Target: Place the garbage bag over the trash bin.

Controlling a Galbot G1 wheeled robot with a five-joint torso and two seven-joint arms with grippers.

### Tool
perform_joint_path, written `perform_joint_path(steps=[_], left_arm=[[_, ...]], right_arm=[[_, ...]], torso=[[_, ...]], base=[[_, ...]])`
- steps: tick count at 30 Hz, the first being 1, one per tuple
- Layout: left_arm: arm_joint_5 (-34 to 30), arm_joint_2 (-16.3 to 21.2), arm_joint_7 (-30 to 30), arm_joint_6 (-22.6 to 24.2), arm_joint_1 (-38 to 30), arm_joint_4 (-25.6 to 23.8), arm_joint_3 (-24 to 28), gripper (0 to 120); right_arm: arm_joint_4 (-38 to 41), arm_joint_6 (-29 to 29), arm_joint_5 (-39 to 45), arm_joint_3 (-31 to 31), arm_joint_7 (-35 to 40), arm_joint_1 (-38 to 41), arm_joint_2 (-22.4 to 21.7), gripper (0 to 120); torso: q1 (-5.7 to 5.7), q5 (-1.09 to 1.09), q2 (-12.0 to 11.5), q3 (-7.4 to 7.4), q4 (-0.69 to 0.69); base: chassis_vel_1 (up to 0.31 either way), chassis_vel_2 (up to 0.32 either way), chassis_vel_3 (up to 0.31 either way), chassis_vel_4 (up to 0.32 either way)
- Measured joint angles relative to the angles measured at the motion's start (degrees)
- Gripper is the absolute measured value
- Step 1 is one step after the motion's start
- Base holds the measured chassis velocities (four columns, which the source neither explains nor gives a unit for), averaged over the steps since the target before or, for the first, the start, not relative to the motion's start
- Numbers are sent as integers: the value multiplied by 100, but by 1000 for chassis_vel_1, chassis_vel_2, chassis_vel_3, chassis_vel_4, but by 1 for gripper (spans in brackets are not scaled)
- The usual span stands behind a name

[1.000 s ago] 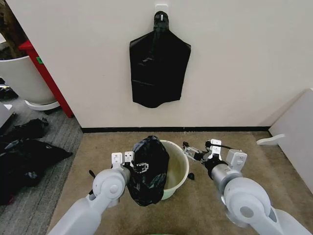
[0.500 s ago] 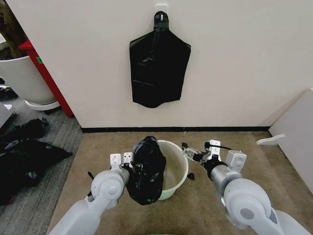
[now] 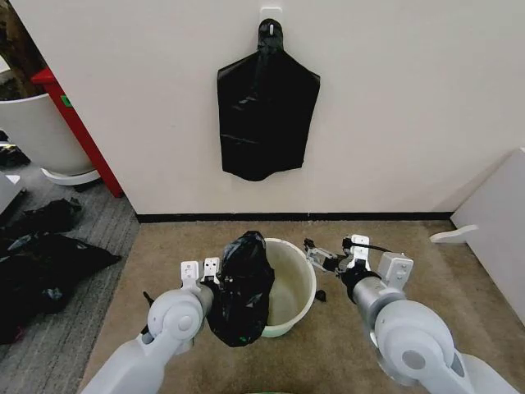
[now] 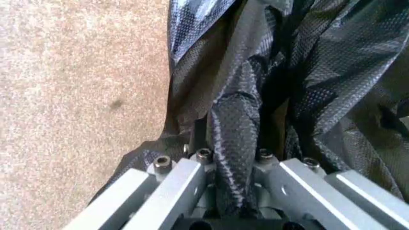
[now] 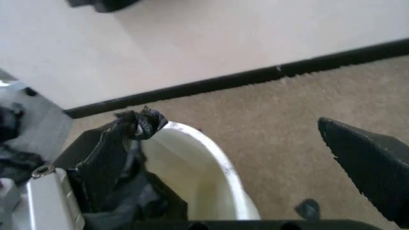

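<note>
The cream-white trash bin (image 3: 295, 287) stands on the brown carpet just in front of me, its rim (image 5: 211, 153) also seen from the right wrist. The glossy black garbage bag (image 3: 242, 287) hangs bunched over the bin's left rim and down its outer side. My left gripper (image 3: 218, 281) is shut on a fold of the garbage bag (image 4: 236, 139), which runs between its silver fingers. My right gripper (image 3: 317, 256) hovers open by the bin's right rim, holding nothing; one black finger (image 5: 367, 165) shows in the right wrist view.
A flat sheaf of black bags (image 3: 267, 115) hangs from a hook on the wall behind the bin. A large white tub (image 3: 37, 131) and a red panel (image 3: 78, 123) stand far left, above black plastic heaps (image 3: 41, 254). A white board (image 3: 500, 230) leans at right.
My left gripper has drifted slightly down and to the left, taking the bag with it. The right gripper and the bin have hardly moved.
</note>
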Motion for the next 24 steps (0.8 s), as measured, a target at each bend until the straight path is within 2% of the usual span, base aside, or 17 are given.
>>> perform_joint_path(steps=[6, 9, 12, 17, 24], left_arm=[[259, 17, -68, -286, 179, -236, -91, 1], [330, 21, 58, -620, 154, -393, -158, 1], [330, 16, 204, -791, 109, -461, -218, 1], [322, 96, 673, -1045, 69, -637, -515, 1], [338, 182, 974, -1247, 124, -735, -688, 1]], right_arm=[[482, -111, 13, -5, -489, 44, -143, 100], [744, -122, 643, -71, -857, 97, -403, 100], [753, -126, 1095, -151, -932, 92, -436, 100], [638, -102, 1323, -273, -1015, 172, -216, 100], [440, 19, 1360, -293, -1155, 384, -1, 100]], torso=[[0, -2, 0, 1, -1], [0, 0, 0, 1, 1], [0, 0, 0, 1, 0], [0, 1, 0, 0, 0], [0, 0, 0, 0, 1]], base=[[0, 0, 0, 0], [0, 0, 0, 0], [0, 0, 0, 0], [0, 0, 0, 0], [0, 0, 0, 0]])
